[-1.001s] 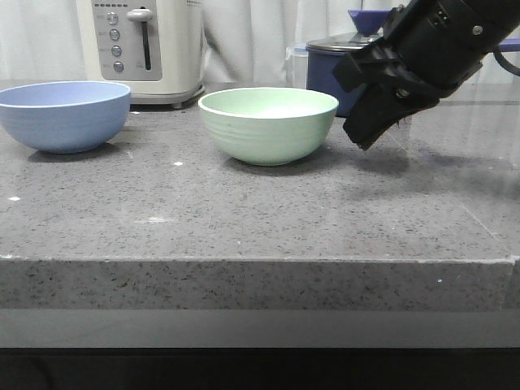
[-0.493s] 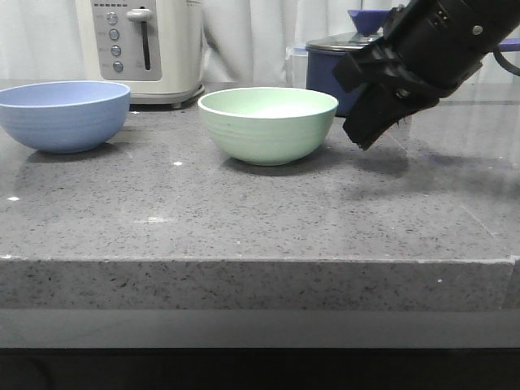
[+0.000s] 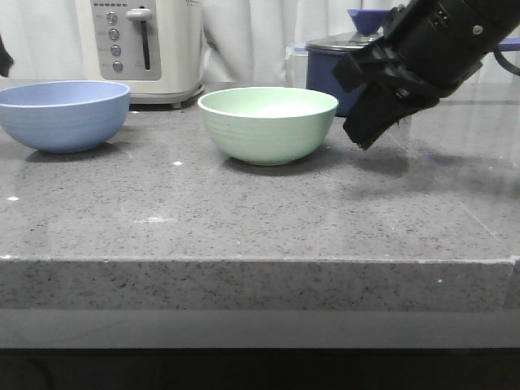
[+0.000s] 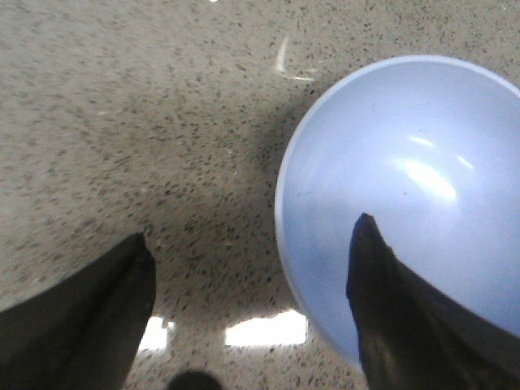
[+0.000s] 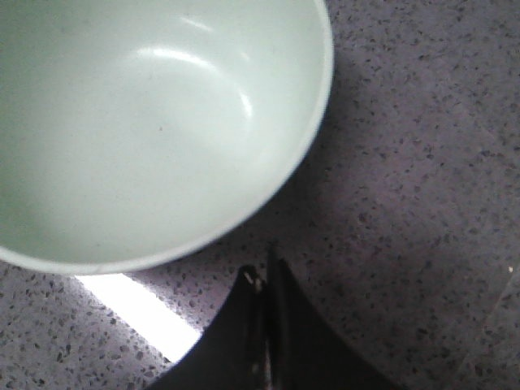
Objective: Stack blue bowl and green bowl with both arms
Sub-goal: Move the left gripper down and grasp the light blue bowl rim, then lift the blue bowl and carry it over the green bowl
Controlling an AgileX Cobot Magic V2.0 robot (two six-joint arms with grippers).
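The blue bowl (image 3: 63,118) stands at the far left of the counter. The green bowl (image 3: 268,130) stands upright and empty in the middle. Only a dark sliver of my left arm (image 3: 3,58) shows in the front view, above the blue bowl. In the left wrist view my left gripper (image 4: 252,260) is open above the rim of the blue bowl (image 4: 422,179), one finger over the inside, the other over the counter. My right gripper (image 3: 363,136) is shut and empty, hovering just right of the green bowl. It also shows in the right wrist view (image 5: 264,280), beside the green bowl (image 5: 146,122).
A cream toaster (image 3: 142,45) stands behind the bowls at the back left. A dark navy lidded saucepan (image 3: 327,69) stands behind the green bowl, partly hidden by my right arm. The counter's front edge (image 3: 260,260) runs across near the camera.
A sliver of my left arm has come into the front view at the left edge above the blue bowl. The right arm and both bowls have not moved.
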